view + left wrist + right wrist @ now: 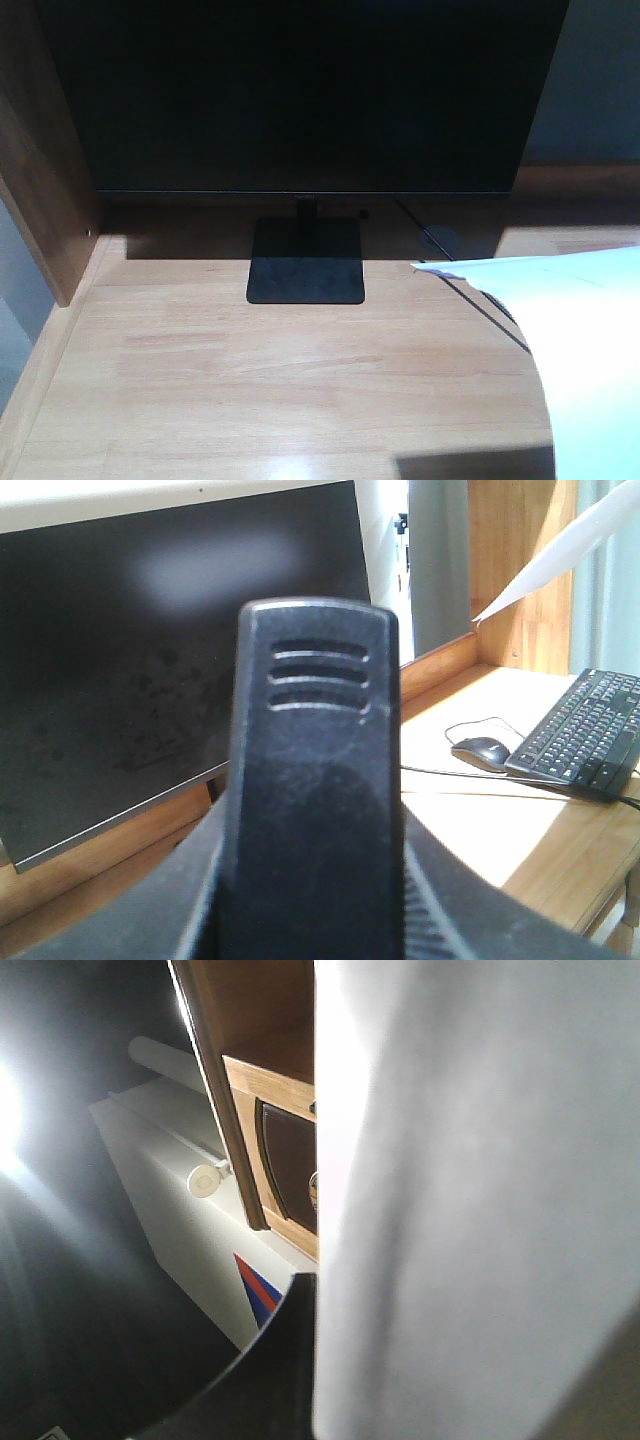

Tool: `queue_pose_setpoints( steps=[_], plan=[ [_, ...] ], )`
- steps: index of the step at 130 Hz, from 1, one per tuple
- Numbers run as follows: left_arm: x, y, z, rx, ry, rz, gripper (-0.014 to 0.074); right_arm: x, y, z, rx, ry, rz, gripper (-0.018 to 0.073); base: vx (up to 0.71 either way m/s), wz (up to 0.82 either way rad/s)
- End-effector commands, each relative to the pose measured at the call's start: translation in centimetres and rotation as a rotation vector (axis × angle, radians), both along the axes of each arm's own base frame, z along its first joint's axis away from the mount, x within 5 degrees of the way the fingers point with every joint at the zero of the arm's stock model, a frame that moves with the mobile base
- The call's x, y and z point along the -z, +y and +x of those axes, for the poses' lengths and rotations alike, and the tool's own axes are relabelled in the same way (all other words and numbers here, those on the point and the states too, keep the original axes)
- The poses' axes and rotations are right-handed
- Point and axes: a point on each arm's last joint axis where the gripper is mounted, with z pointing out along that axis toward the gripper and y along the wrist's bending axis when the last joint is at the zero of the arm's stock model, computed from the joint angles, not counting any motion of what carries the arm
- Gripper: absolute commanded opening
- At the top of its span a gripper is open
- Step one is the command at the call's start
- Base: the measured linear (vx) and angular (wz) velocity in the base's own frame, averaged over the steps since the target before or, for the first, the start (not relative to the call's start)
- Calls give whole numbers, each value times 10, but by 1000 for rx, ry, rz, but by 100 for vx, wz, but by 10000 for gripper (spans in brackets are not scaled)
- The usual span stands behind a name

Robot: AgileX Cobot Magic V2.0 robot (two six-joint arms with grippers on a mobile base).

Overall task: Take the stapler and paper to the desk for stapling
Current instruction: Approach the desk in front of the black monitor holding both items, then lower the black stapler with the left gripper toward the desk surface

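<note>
The paper [570,340] hangs curled above the table's [250,380] right front corner, pinched by the right hand [318,1380], its fingertips hidden. The stapler [315,730] looks clamped in the left hand [310,920]. Both seem mid-delivery; next, lower them near the front edge.

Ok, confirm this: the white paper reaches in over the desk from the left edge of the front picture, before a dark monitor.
Wrong side: the paper comes in from the right edge, not the left, as the exterior front-facing view shows. It is over the desk, before the dark monitor.
</note>
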Motion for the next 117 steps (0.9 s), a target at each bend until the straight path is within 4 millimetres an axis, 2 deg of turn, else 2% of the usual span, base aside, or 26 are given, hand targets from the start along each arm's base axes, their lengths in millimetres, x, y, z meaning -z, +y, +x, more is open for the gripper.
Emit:
queue_pose_setpoints(
  steps=[1, 117],
  plan=[
    [-17, 1, 1, -10, -84, -88, -6, -11, -1, -4, 25, -62, 4, -6, 0, 0],
    [-17, 1, 1, -10, -84, -88, -6, -11, -2, -4, 25, -64, 5, -6, 0, 0]
  ],
)
